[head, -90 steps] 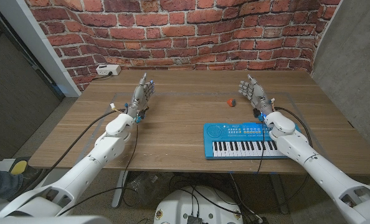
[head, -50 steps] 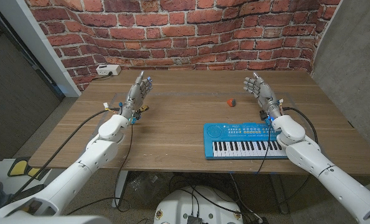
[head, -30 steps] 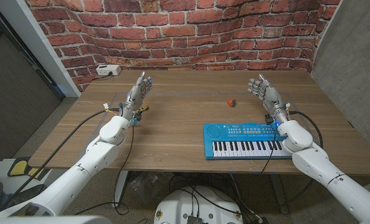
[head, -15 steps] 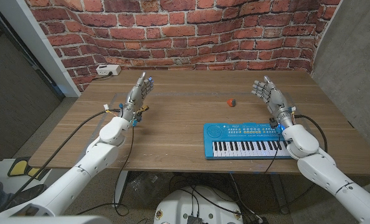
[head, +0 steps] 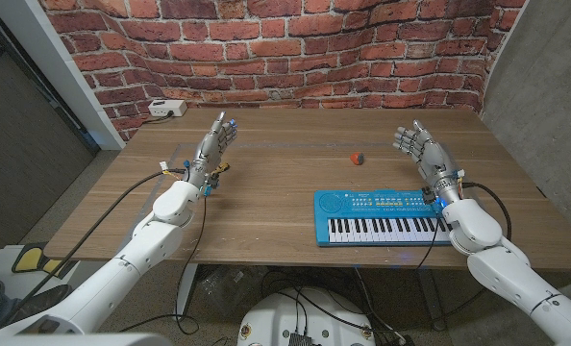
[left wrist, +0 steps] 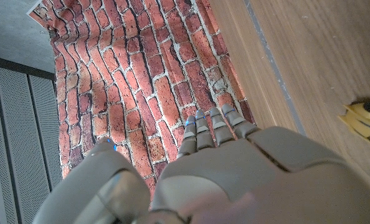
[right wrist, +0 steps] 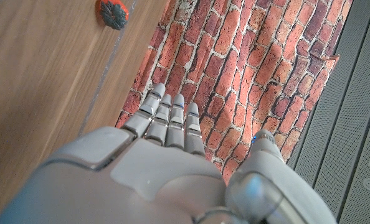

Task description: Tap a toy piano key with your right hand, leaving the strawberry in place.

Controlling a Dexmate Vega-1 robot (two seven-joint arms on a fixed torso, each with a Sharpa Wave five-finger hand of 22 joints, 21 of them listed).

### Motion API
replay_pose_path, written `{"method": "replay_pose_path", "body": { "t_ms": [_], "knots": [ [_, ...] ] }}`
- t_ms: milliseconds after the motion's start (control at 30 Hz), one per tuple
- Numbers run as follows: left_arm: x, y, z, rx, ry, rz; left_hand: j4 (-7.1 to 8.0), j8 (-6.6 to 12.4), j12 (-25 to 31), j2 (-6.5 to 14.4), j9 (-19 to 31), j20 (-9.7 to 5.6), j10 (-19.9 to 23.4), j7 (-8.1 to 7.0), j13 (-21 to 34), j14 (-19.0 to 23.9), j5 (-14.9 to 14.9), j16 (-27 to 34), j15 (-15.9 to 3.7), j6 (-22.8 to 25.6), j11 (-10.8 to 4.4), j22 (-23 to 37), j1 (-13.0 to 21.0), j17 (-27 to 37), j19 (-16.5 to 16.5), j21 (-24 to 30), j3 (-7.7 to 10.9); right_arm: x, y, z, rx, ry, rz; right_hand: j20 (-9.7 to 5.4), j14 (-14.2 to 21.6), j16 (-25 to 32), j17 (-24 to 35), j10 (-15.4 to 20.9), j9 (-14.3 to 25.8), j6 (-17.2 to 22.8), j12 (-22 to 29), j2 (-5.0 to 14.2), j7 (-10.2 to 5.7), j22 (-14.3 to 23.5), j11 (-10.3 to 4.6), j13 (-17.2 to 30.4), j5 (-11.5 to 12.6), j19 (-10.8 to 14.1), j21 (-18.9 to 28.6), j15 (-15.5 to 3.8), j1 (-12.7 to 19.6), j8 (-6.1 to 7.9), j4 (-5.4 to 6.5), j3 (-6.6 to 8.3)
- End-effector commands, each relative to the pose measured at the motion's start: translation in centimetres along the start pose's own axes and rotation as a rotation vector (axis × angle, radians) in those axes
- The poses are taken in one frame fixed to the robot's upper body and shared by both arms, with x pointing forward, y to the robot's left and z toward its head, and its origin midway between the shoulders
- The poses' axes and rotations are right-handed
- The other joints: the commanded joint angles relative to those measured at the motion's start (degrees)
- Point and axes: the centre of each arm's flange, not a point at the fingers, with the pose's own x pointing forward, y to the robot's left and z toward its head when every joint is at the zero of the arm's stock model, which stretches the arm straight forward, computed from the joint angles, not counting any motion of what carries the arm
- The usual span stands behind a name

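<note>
My right hand (head: 430,160) has drifted outward over the last few seconds, away from the strawberry (head: 357,158) and toward the far right end of the toy piano (head: 382,217). It now hangs beyond the piano's back right corner, above the wooden table (head: 276,207), fingers straight and a little apart, gripping nothing. The right wrist view shows those fingers (right wrist: 166,118) stretched toward the brick wall (right wrist: 235,68), with the strawberry (right wrist: 113,12) lying on the wood off to one side.

The piano sits close to the table's near edge, its keys facing me, untouched. The strawberry rests on the wood just behind the piano's back edge, clear of it and well apart from my right hand.

My left hand (head: 213,149) has stayed where it was, far from the piano on the opposite side of the table, fingers extended and empty; the left wrist view shows them (left wrist: 213,127) pointing at the bricks. A white socket box (head: 165,109) lies at the table's back corner beyond my left hand.
</note>
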Motion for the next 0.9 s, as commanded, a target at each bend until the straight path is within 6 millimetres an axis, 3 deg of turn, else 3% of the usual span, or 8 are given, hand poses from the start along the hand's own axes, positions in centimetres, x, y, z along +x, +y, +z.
{"method": "replay_pose_path", "body": {
  "t_ms": [33,900],
  "knots": [
    [0.3,-0.4,0.3,0.009,0.0,-0.011,-0.34,0.06,0.0,0.0,0.1,0.0,0.5,0.06,0.2,0.5,-0.1,0.0,0.02,0.5,-0.08,0.1,0.6,0.2,0.7,-0.2,0.29,-1.8,-0.2,0.3,-0.001,0.006,-0.001,-0.15,0.4,0.3,0.3,0.6,0.3,0.5,0.4,-0.17,0.18,0.2,0.13,0.1,0.4,0.5,0.0,-0.01,-0.4,0.51,0.04,-0.43],
    [0.5,-1.2,-0.3,-0.028,0.012,-0.027,-0.69,-0.31,-0.4,1.1,0.1,-0.32,0.6,0.33,0.2,0.3,-0.2,-0.5,0.23,0.6,0.21,0.1,1.7,0.2,-0.1,-1.2,0.78,-5.6,-0.6,0.9,0.004,0.039,0.006,0.0,0.7,0.0,0.3,0.7,0.3,0.6,0.3,-0.03,0.24,0.2,0.19,0.2,0.4,0.8,-0.4,0.17,-0.4,0.4,0.03,-0.45]
  ]
}}
